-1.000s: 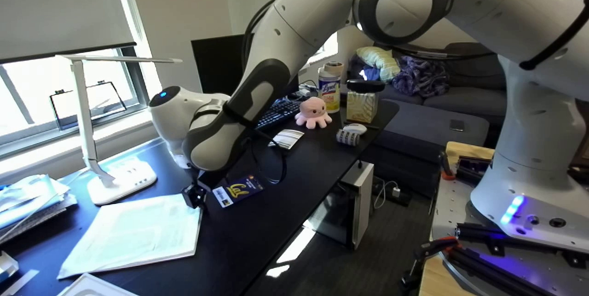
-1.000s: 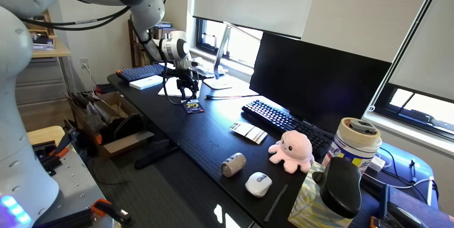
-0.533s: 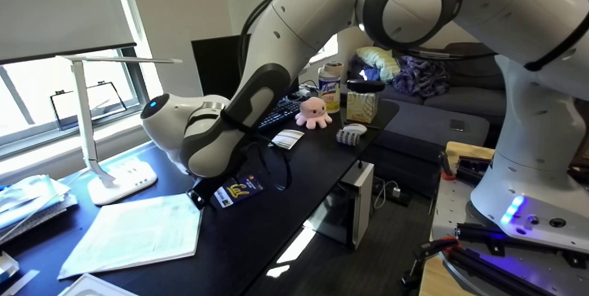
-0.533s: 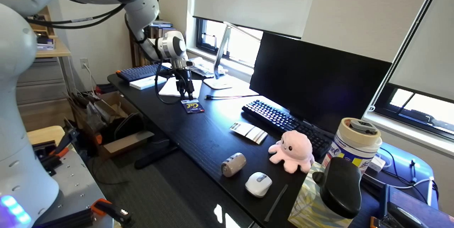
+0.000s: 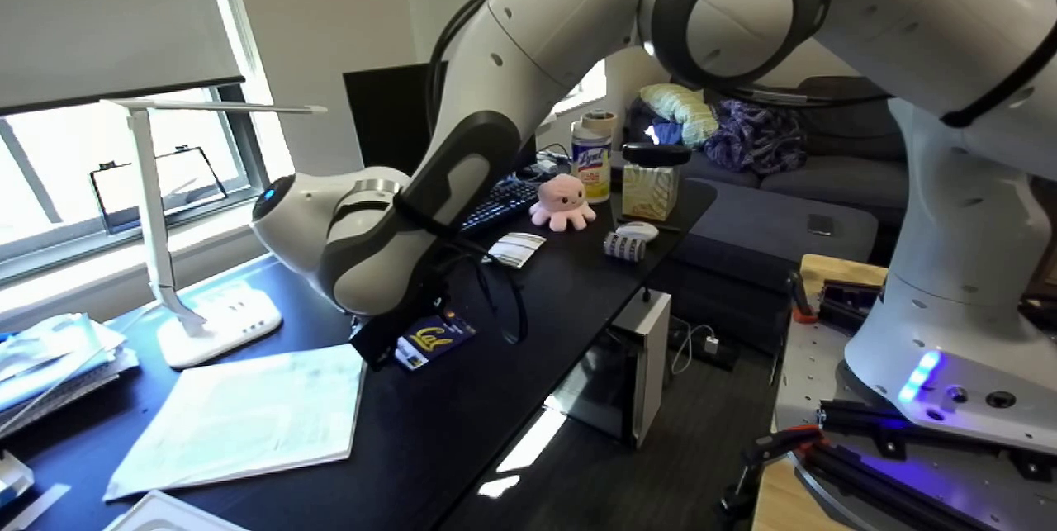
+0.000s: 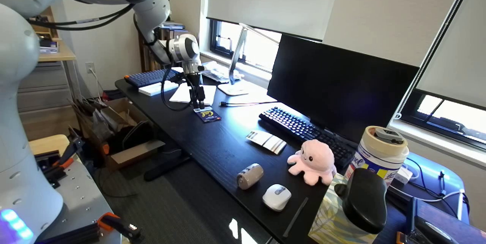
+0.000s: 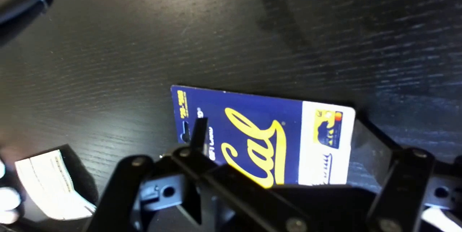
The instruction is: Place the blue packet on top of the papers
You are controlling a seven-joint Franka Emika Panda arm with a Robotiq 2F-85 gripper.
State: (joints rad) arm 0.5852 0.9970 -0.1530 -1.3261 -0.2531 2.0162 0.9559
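The blue packet (image 5: 435, 339) with yellow "Cal" lettering and a white end lies flat on the black desk, beside the papers (image 5: 248, 407). Both also show in an exterior view, the packet (image 6: 208, 115) and the papers (image 6: 182, 94). My gripper (image 6: 198, 104) is low over the packet, pointing down. In the wrist view the gripper (image 7: 281, 125) is open, with the packet (image 7: 249, 131) between its fingers. One fingertip overlaps the end with the hanging hole. The other is close against the white end; I cannot tell whether it touches. A bit of the papers is in the wrist view.
A white desk lamp (image 5: 219, 323) stands behind the papers. A striped card (image 6: 266, 141), a keyboard (image 6: 300, 124), a pink octopus toy (image 6: 314, 160) and a mouse (image 6: 276, 197) are farther along the desk. A white box (image 6: 157, 88) lies beyond the papers.
My gripper has moved sideways and turned over the packet. The packet has slid slightly away from the papers, its white end now beside a finger. The papers have not moved.
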